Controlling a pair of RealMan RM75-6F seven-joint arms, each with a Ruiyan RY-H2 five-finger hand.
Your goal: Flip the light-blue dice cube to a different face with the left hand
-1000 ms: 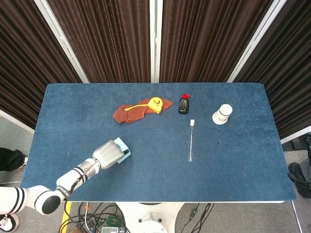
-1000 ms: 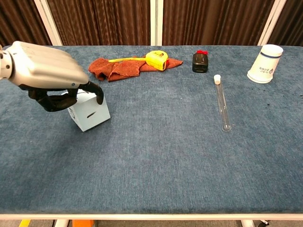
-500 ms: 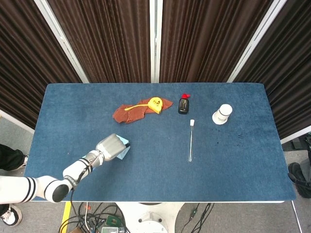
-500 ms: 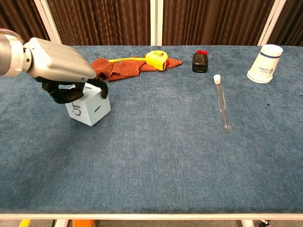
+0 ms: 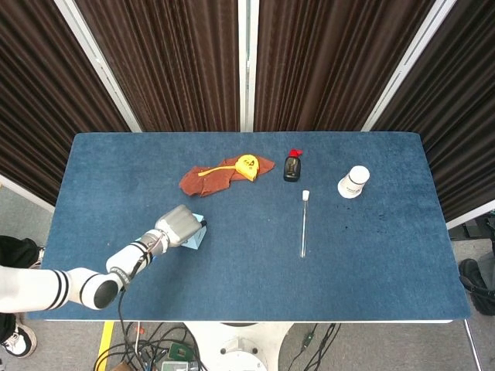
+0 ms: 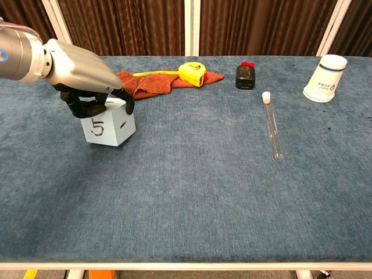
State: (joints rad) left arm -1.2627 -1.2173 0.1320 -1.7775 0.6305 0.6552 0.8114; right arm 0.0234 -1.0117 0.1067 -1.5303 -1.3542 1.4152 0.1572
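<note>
light-blue dice cube (image 6: 108, 127) sits on the bench's (image 6: 192, 192) left side, 5 facing front; left hand's (image 6: 81, 72) fingers (image 6: 125, 102) clasp its top. releasing carelessly could tip it back.

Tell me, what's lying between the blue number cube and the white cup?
A long clear tube lies between the cube and the cup on the table; the chest view shows it best.

The light-blue dice cube (image 6: 108, 128) shows a handwritten 5 on its near face.
</note>
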